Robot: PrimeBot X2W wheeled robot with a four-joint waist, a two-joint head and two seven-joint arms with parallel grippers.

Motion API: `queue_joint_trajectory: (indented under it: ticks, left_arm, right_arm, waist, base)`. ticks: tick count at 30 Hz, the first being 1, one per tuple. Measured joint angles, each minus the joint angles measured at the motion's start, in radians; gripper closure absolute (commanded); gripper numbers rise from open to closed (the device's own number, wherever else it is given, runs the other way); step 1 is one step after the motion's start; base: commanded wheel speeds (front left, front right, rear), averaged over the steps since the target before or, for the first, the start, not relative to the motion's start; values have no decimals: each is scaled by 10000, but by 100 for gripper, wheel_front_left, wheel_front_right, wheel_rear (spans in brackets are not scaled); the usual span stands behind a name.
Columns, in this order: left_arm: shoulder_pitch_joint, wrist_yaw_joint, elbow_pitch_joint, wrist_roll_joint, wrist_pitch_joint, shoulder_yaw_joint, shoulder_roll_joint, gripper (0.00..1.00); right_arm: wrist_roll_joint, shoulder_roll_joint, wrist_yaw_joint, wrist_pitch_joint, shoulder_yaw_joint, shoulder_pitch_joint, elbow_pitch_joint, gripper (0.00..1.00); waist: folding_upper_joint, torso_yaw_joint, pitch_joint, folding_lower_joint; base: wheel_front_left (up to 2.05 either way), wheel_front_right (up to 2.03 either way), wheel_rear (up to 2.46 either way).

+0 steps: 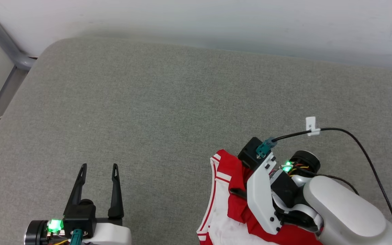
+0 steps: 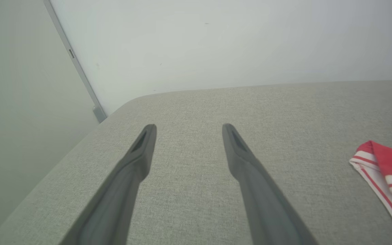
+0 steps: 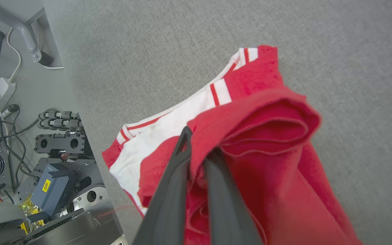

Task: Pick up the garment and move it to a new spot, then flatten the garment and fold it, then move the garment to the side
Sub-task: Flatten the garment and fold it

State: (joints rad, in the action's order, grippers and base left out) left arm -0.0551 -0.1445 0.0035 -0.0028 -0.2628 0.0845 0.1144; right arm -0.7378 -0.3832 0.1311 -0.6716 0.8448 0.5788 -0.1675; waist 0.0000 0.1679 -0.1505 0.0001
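Right now the right gripper [image 3: 199,149] is pinched on a bunched red fold of the shirt [image 3: 267,136], at the near edge of the cushion [image 1: 148,102] on the robot's right. A white panel with striped trim lies beside the bunch.

Risks, my read:
- The bite looks shallow and spans several layers. One finger is bare and the other is buried under cloth. A quick lift could shed the outer layers or drop the lot.
- The shirt sits right at the near edge, so a slip there puts it on the robot base [image 3: 56,163] among the wiring.
- It is held mid-bunch, not by a hem or shoulder, so it will likely land crumpled and flattening gets harder.
- The wrist cable [image 1: 352,136] arcs over the cushion and a wide swing could snag it.

The left gripper [image 1: 99,168] is spread wide and empty over bare cushion, well apart from the shirt.

View differences:
- The right wrist view gives the pinch itself, the fold layers and the base below the edge. In the head view the wrist housing covers that spot.
- The head view gives both arms and the open cushion ahead for a new spot.
- The left wrist view gives the striped trim low at its right, then the far cushion edge against the wall [image 2: 216,44].
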Motion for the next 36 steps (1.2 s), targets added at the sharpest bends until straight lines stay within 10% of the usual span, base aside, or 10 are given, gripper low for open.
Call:
queue_joint_trajectory:
  ticks: [14,16,17,27,36]
  left_arm:
    - [301,-50,56,-4,0,121,-90,0]
    - [309,-50,90,-6,0,127,-88,0]
    - [309,-48,107,-4,0,130,-84,0]
    - [-18,-48,201,-2,0,102,90,0]
    - [-505,-35,234,-27,0,65,242,0]
  right_arm:
    - [-123,780,0,951,2284,1252,-2984,100]
    - [-374,769,0,1221,2435,1316,-3095,47]
    - [-391,713,0,1409,2523,1372,-3076,0]
    - [-899,-583,2,3687,1804,1173,-1605,0]
    - [476,-1386,0,5699,-988,-185,-1091,0]
  waist:
    - [0,265,-494,0]
    - [0,221,-468,0]
    - [0,197,-441,0]
    - [0,-244,255,0]
    - [0,-972,915,-1]
  base:
    - [0,0,0]
    - [0,0,0]
    - [0,0,0]
    - [0,0,0]
    - [0,0,0]
